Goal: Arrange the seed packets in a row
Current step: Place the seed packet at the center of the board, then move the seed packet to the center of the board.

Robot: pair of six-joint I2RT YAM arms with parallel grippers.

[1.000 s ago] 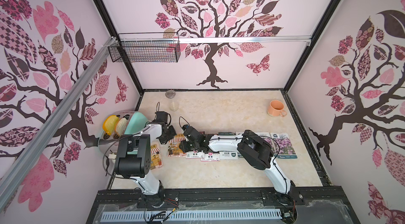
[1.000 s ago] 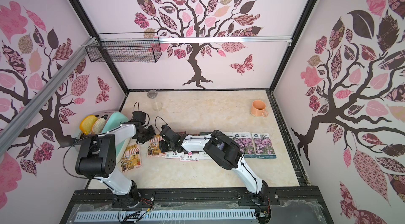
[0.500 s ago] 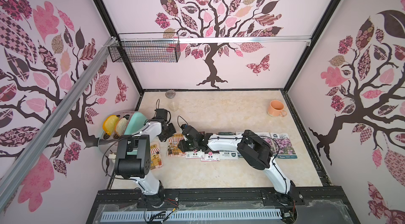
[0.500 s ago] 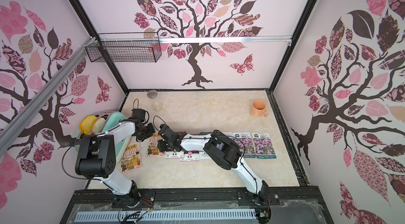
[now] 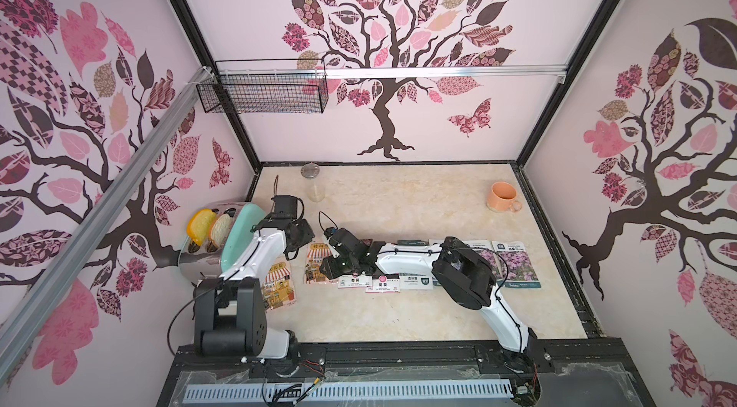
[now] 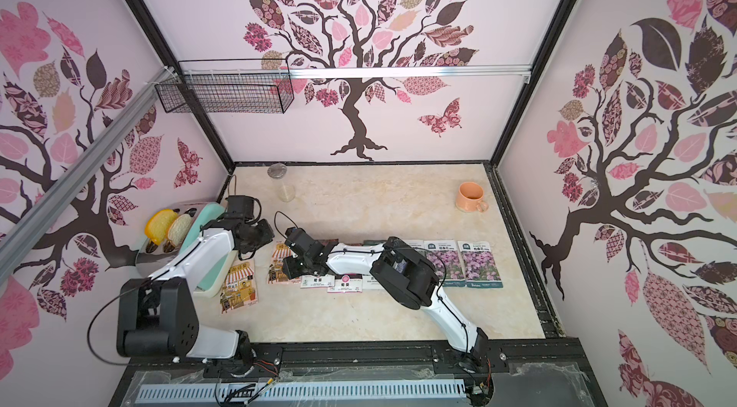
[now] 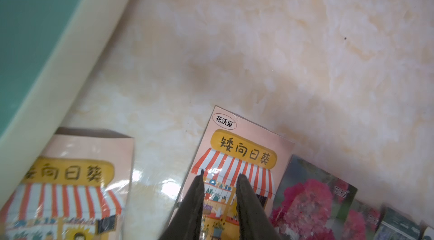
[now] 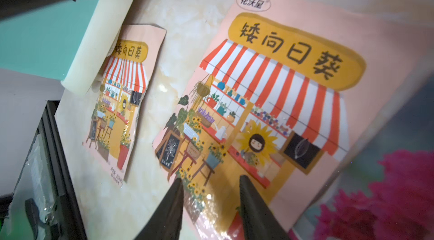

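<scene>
The seed packets lie in a row across the table's middle. Two orange shop packets are at its left end: one (image 5: 279, 285) beside the teal board, one (image 5: 313, 265) (image 7: 244, 154) (image 8: 270, 86) further right. Then come a red-pink flower packet (image 7: 310, 201) and others partly hidden under my right arm, ending in two pink-purple packets (image 5: 516, 265). My left gripper (image 7: 220, 177) (image 5: 297, 239) stands open over the second orange packet's top half. From the other side my right gripper (image 8: 210, 179) (image 5: 331, 261) is open over that packet's lower edge. Neither holds anything.
A teal board (image 5: 239, 233) leans on a toaster (image 5: 203, 233) with bread at the left wall; its edge overlaps the first orange packet's corner. An orange mug (image 5: 500, 195) stands back right, a glass jar (image 5: 315, 189) and lid (image 5: 309, 170) at the back.
My left gripper was shut and its jaws have now parted. The right gripper has opened slightly wider. Both arms have stayed over the second orange packet.
</scene>
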